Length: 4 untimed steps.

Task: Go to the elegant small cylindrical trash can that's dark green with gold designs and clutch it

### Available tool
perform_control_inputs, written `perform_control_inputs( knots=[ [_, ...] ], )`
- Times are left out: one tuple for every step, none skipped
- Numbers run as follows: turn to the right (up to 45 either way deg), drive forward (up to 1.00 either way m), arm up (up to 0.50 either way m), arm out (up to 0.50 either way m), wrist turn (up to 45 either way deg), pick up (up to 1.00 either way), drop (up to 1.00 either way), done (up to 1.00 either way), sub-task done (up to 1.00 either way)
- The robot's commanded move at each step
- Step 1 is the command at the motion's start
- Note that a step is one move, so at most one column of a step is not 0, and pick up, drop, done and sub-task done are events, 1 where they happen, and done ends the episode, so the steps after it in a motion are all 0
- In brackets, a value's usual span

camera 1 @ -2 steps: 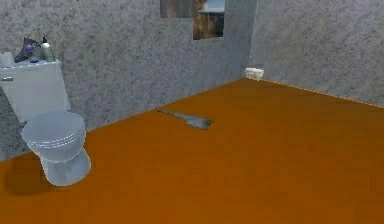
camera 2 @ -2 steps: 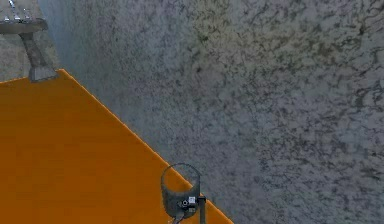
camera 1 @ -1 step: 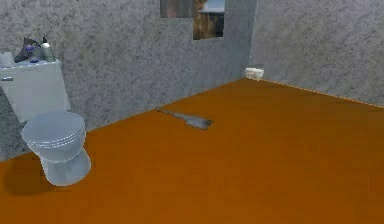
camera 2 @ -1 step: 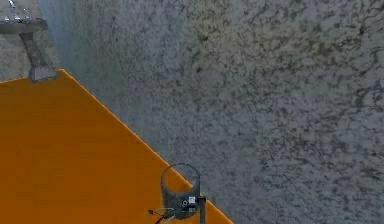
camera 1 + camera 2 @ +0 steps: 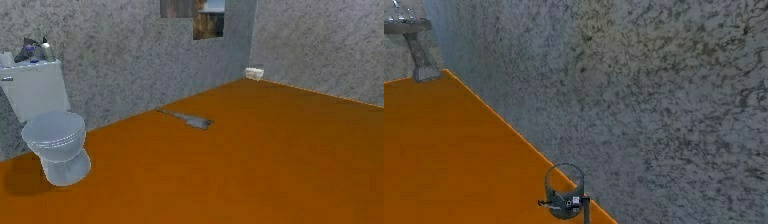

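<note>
- the task's thing, as far as i can judge, is the small dark-rimmed cylinder (image 5: 564, 172) at the bottom of the arm side view, just right of the middle, where the orange floor (image 5: 454, 150) meets the speckled grey wall (image 5: 664, 100). its green colour and gold designs are too small to make out, so calling it the trash can is a judgement.
- the gripper (image 5: 554, 203) shows at the cylinder's lower part, at the end of the dark arm (image 5: 588, 216). whether it is beside, over or touching the cylinder cannot be told.
- i cannot tell the state of the fingers, and i cannot tell whether the gripper holds anything, since the cylinder lies right at or behind it.
- handling, as a guess: a small can like this is probably light, with a thin, stiff wall and a smooth decorated finish that may be slippery.
- being light, it would likely skid or tip at a sideways nudge rather than resist it.
- the best place to take hold looks like across the round body, below the rim, or on the rim wall itself, one finger inside and one outside.
- the wall close behind leaves little room, so the approach should come from the floor side.
- the toilet (image 5: 55, 140) and a flat grey thing (image 5: 188, 119) on the floor show in the forward view. a pedestal sink (image 5: 414, 40) stands at the arm side view's top left, well apart from the cylinder.
</note>
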Motion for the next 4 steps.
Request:
perform_control_inputs(
  knots=[
    [0.0, 0.00, 0.00, 0.00, 30.0, 0.00, 0.00, 0.00, 0.00],
    [0.0, 0.00, 0.00, 0.00, 0.0, 1.00, 0.00, 0.00, 0.00],
    [0.0, 0.00, 0.10, 0.00, 0.0, 0.00, 0.00, 0.00, 0.00],
    [0.0, 0.00, 0.00, 0.00, 0.0, 0.00, 0.00, 1.00, 0.00]
  ],
)
